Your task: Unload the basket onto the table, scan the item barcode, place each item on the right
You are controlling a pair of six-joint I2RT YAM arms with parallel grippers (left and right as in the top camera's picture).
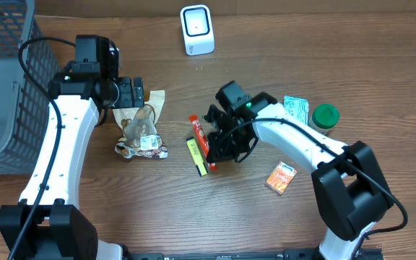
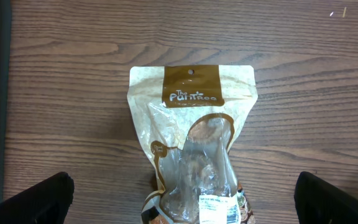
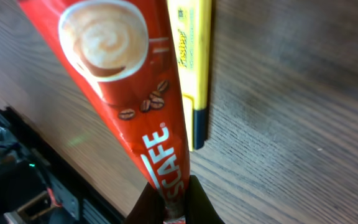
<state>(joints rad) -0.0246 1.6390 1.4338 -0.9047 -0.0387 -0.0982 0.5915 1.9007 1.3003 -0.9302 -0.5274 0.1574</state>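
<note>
coffee sachet point(image 1: 199, 134) sits at table centre, held by one end. left gripper point(image 1: 131, 92) hangs released and empty over a snack pouch point(image 2: 191, 124). right gripper point(image 3: 178, 208) is clenched on the sachet, beside a yellow highlighter point(image 3: 191, 56). step judged: pickup. next move: let the sachet go near the table centre, by the highlighter.

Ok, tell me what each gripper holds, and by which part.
Right gripper pinches the red coffee sachet by one end. Left gripper is open over the snack pouch, holding nothing.
</note>
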